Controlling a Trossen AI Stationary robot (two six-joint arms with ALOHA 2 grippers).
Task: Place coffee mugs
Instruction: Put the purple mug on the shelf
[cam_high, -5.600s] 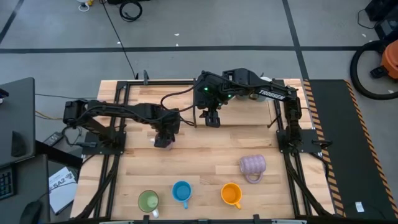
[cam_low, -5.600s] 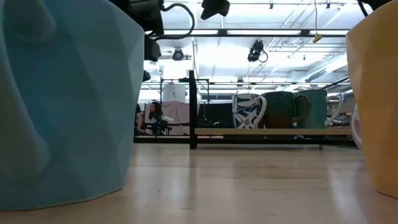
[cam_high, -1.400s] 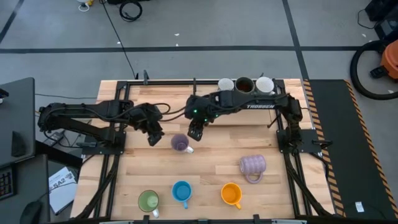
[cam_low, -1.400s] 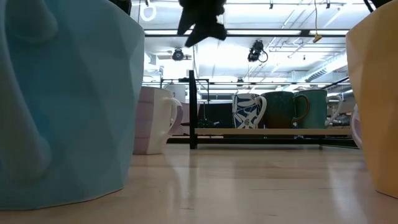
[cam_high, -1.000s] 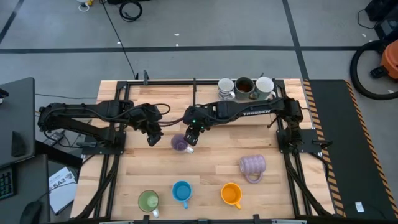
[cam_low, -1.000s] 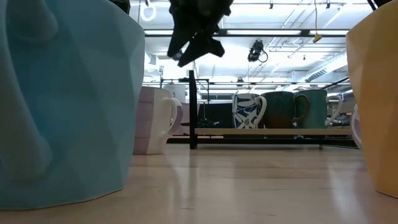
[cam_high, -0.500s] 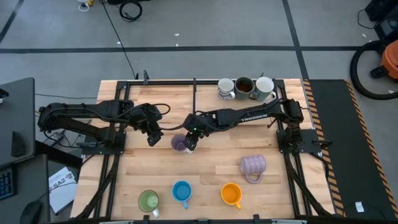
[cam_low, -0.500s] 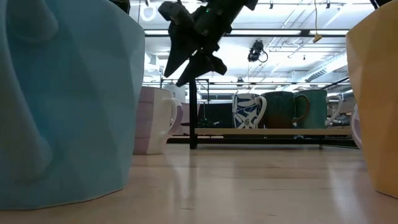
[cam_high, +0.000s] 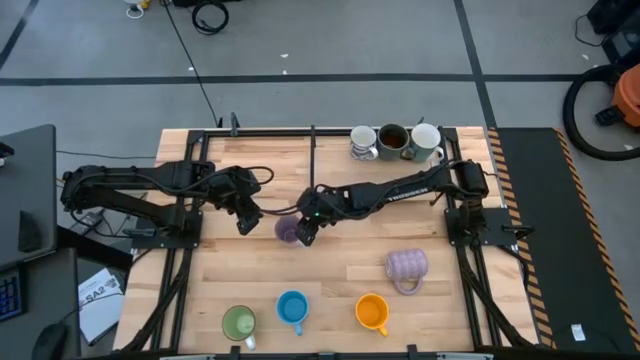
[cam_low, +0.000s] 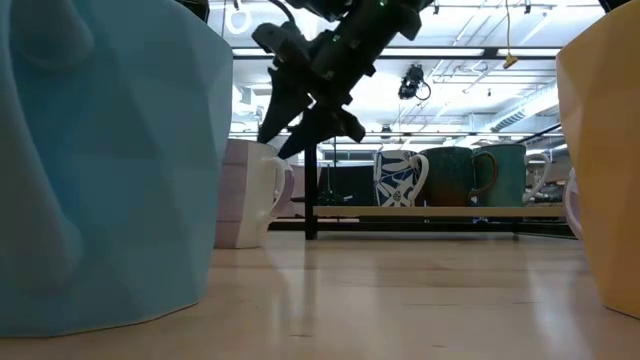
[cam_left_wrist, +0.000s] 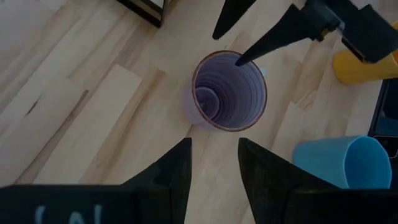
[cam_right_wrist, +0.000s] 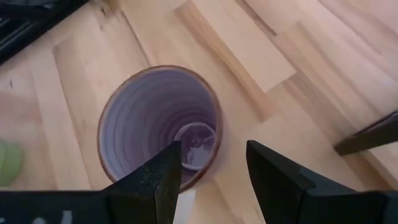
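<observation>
A small lilac mug (cam_high: 287, 230) stands upright on the wooden table, its pale handle (cam_low: 273, 186) toward the right. My right gripper (cam_high: 306, 232) is open just above its rim. One finger (cam_left_wrist: 249, 55) hangs over the mug's mouth and the other (cam_left_wrist: 221, 28) outside its wall; I see no touch. My left gripper (cam_high: 246, 222) hovers open to the mug's left, pointing down at it (cam_left_wrist: 227, 91). Three mugs (cam_high: 392, 140) stand on the rack at the far edge.
A ribbed lavender mug (cam_high: 407, 266) lies at the right. Green (cam_high: 238, 323), blue (cam_high: 292, 307) and orange (cam_high: 371, 311) mugs stand in a row along the near edge. A black frame post (cam_low: 310, 175) rises by the rack. Bare wood lies between the lilac mug and the row.
My right gripper has come down and toward the table's near edge onto the lilac mug, rolling a little as it went, and stays open. The mug has moved to the right.
</observation>
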